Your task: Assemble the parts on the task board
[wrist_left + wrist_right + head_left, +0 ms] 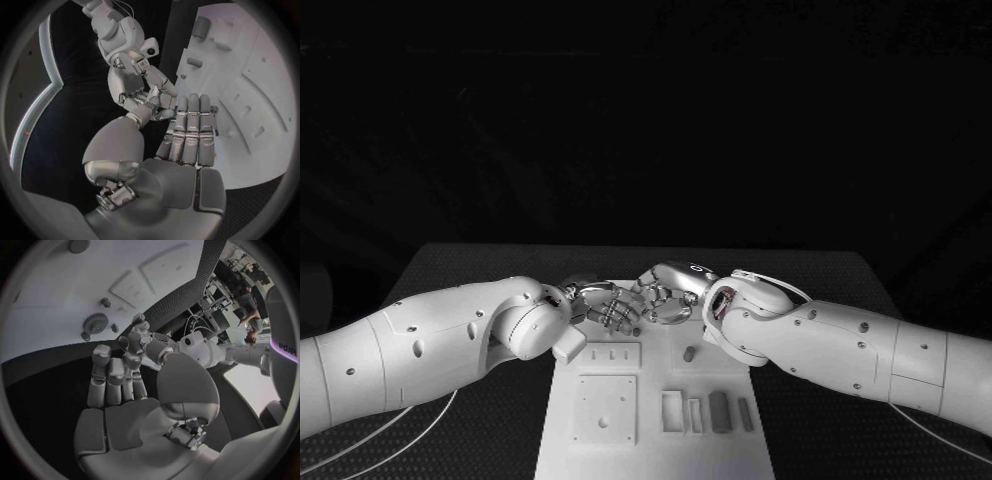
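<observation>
The white task board (661,445) lies lengthwise on the black table. My left hand (599,306) and right hand (669,293) meet fingertip to fingertip above the board's far end. In the left wrist view the left hand (181,145) has its fingers straight and side by side, its thumb reaching to the right hand's (134,82) curled fingertips. The right wrist view has the right hand (119,385) with fingers curled beside the left hand (147,342). Whether a part sits between the touching tips is hidden. A small grey peg (689,353) and a grey bar (718,411) rest on the board.
A raised square plate (606,408) and a smaller one (612,353) sit on the board's left half. A round knob (97,323) and a small peg (106,302) stand on the board (56,300). Thin cables (387,432) curve over the table beside my left arm.
</observation>
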`<control>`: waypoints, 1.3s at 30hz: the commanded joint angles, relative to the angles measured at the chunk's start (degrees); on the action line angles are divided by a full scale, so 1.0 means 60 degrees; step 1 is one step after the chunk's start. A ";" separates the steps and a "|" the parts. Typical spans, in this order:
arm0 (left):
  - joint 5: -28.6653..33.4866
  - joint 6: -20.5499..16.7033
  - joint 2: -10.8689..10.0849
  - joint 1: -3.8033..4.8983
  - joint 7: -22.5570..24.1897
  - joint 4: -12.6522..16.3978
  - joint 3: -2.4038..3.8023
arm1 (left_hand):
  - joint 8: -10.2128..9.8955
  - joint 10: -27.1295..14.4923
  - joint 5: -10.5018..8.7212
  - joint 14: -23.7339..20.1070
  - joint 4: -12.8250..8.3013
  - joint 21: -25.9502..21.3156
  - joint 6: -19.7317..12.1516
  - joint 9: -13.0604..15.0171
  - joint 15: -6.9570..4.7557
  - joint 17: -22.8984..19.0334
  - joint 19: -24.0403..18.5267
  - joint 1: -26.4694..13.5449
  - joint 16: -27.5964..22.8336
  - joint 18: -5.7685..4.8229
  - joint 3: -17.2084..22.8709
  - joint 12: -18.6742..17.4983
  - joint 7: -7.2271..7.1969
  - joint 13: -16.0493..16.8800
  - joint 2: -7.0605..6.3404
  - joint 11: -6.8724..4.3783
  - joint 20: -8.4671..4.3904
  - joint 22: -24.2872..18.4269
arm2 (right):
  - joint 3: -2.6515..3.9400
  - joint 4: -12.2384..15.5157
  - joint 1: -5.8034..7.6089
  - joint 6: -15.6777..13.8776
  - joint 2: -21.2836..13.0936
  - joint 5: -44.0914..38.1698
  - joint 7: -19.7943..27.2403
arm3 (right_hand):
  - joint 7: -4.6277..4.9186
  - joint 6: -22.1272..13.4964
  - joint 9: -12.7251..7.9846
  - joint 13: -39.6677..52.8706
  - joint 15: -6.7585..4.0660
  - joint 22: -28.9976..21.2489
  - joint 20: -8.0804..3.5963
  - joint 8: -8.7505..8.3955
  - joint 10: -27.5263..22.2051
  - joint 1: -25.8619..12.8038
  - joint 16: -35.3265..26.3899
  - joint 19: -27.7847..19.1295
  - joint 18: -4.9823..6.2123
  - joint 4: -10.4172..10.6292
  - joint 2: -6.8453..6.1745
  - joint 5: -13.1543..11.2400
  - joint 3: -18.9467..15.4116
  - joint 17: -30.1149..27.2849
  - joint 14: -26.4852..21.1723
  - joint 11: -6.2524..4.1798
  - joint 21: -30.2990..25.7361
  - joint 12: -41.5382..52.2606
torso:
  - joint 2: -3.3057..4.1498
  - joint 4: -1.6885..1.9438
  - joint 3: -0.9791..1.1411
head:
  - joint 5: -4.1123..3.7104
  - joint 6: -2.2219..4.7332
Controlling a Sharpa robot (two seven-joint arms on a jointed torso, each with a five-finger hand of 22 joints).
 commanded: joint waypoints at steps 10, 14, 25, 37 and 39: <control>-0.0045 0.0039 -0.0026 0.0007 -0.0218 -0.0014 0.0004 | -0.0052 -0.0114 -0.0015 0.0039 0.0091 -0.0075 -0.0129 0.0004 0.0020 0.0045 -0.0018 0.0000 -0.0057 -0.0116 0.0003 -0.0056 0.0028 0.0031 -0.0206 0.0026 -0.0062 0.0027 | 0.0027 0.0010 -0.0004 0.0047 -0.0059 0.0150 0.0049 | 0.0453 0.0960 0.0035 -0.0012 -0.0059 0.0146 -0.0095 0.0054 -0.0017 0.0007 0.0007 0.0005 0.0066 0.0005 0.0088 -0.0035 0.0027 -0.0014 0.0044 0.0020 0.0020 -0.0048 | 0.0001 0.0004 0.0006 | -0.0002 -0.0007; -0.0261 -0.0086 -0.0060 0.0007 -0.0364 -0.0027 0.0004 | -0.0079 -0.0196 0.0004 0.0025 0.0237 -0.0106 -0.0236 0.0009 0.0035 0.0091 -0.0048 -0.0449 -0.0090 -0.0123 -0.0380 -0.0089 0.0069 0.0062 -0.0673 0.0061 -0.0059 0.0047 | 0.0041 0.0086 -0.0004 0.0053 -0.0129 0.0113 0.0031 | 0.0450 0.0968 0.0038 -0.0011 -0.0060 0.0147 -0.0097 0.0056 -0.0013 0.0009 0.0009 0.0007 0.0066 0.0001 0.0086 -0.0035 0.0027 -0.0013 0.0047 0.0018 0.0022 -0.0046 | -0.0003 0.0002 0.0001 | -0.0002 -0.0003; -0.0394 -0.0007 -0.0219 0.0008 -0.0516 0.0001 0.0003 | 0.0006 -0.0264 -0.0017 0.0020 0.0863 -0.0212 -0.0284 0.0101 0.0012 0.0211 -0.0016 -0.1536 -0.0178 -0.0047 -0.0890 -0.0100 0.0043 0.0177 -0.1518 0.0052 -0.0066 0.0024 | 0.0107 0.0098 0.0000 -0.0034 -0.0266 -0.0316 -0.0063 | 0.0446 0.0980 0.0043 -0.0009 -0.0063 0.0148 -0.0101 0.0057 -0.0005 0.0014 0.0013 0.0011 0.0066 -0.0005 0.0070 -0.0036 0.0025 -0.0012 0.0054 0.0013 0.0025 -0.0043 | 0.0000 -0.0001 -0.0002 | -0.0030 0.0011; -0.0354 0.0031 -0.0264 0.0008 -0.0043 0.0120 0.0003 | 0.0564 0.0220 -0.0017 0.0106 0.0781 -0.0303 0.0546 0.0379 -0.0046 0.0379 -0.0022 -0.1454 -0.0223 -0.0073 -0.1074 0.0176 -0.0457 0.0426 -0.0850 -0.0246 -0.0086 0.0072 | 0.0131 -0.0157 0.0001 -0.0070 0.0042 -0.1153 -0.0779 | 0.0439 0.0996 0.0049 -0.0007 -0.0067 0.0151 -0.0107 0.0058 0.0008 0.0025 0.0018 0.0018 0.0066 -0.0004 0.0045 -0.0035 0.0025 -0.0012 0.0065 0.0006 0.0030 -0.0040 | 0.0006 -0.0010 -0.0007 | -0.0075 0.0012; -0.0281 -0.0071 -0.0261 0.0008 0.0069 0.0137 0.0003 | 0.0594 0.0282 -0.0014 0.0144 0.0630 -0.0316 0.0620 0.0389 -0.0063 0.0403 -0.0022 -0.1355 -0.0224 -0.0088 -0.1132 0.0196 -0.0519 0.0450 -0.0639 -0.0282 -0.0097 0.0080 | 0.0130 -0.0188 0.0001 -0.0075 0.0092 -0.1299 -0.0964 | 0.0438 0.0998 0.0050 -0.0007 -0.0067 0.0151 -0.0107 0.0058 0.0009 0.0025 0.0018 0.0019 0.0066 -0.0004 0.0042 -0.0035 0.0025 -0.0012 0.0066 0.0006 0.0031 -0.0040 | 0.0007 -0.0002 -0.0005 | -0.0083 0.0012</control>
